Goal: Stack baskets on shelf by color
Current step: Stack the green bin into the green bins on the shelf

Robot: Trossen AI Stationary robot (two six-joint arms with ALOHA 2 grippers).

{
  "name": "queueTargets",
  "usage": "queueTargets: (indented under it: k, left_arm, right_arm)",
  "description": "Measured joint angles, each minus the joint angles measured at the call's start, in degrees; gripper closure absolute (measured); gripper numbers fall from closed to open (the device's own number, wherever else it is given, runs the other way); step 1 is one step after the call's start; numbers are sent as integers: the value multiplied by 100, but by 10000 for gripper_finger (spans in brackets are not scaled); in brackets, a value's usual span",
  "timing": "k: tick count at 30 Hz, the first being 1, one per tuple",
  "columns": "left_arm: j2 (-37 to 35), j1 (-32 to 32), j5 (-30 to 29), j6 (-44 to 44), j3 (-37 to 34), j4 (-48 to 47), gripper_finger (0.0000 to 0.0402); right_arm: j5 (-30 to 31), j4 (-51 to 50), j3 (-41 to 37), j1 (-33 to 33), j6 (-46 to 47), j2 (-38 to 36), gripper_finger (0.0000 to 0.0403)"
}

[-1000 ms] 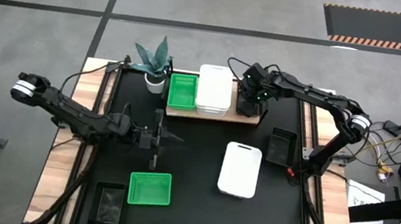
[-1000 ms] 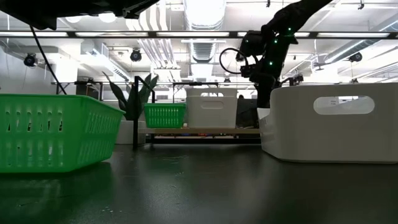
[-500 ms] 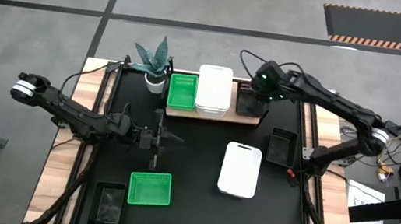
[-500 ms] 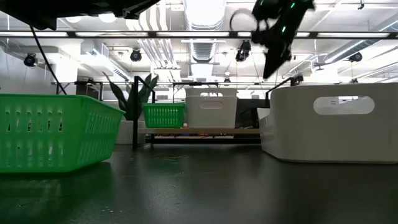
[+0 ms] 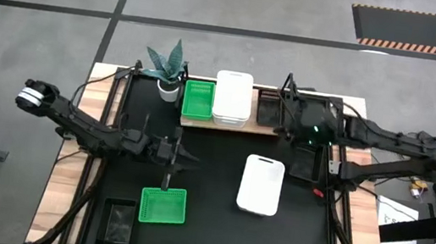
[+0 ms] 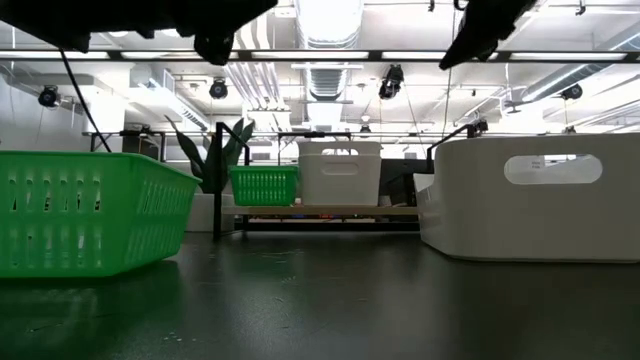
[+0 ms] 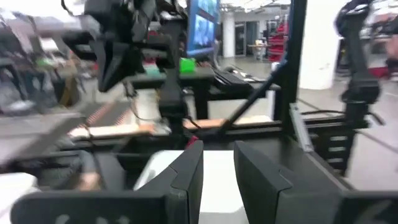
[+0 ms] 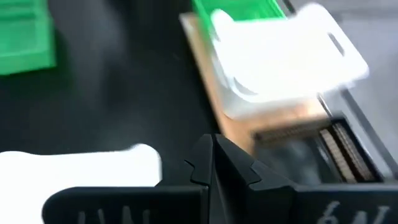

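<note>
While closed, right pincer (image 8: pixel 214 163) hovers empty beside shelf's (image 5: pixel 264 129) black basket (image 5: pixel 267 111).

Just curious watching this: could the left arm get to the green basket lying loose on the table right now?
Probably yes. The left gripper hangs just above that green basket's far rim, nothing lies between them, and its jaws stand a little apart, holding nothing.

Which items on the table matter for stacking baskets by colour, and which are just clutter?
Job items: shelf carrying a green basket, white basket and black basket; loose green basket, loose white basket, loose black baskets and.

Just lying about: potted plant.
</note>
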Motion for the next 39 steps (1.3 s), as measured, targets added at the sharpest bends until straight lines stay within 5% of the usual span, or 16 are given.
queueTargets:
  k: [10, 15, 21, 29, 39]
  left_arm:
    - [591, -751, -720, -1198, 619, -631, 327]
    - [821, -1216, -1419, -2367, 1358, -2687, 327]
    - [1505, -1716, -1384, -4167, 2983, -5832, 327]
    - [2702, -2201, 29, -4377, 5088, -9401, 327]
    - [3059, -2342, 1886, -3593, 5295, -11436, 297]
  right_arm:
    - [0, 2481, -1906, 725, -812, -974, 394]
    - [-42, 3250, -2428, 811, -1252, -1226, 394]
    - [-45, 3362, -2509, 811, -1452, -1335, 394]
    - [-150, 3303, -2556, 811, -1771, -1351, 394]
    - [-772, 3278, -2687, 811, -1746, -1348, 394]
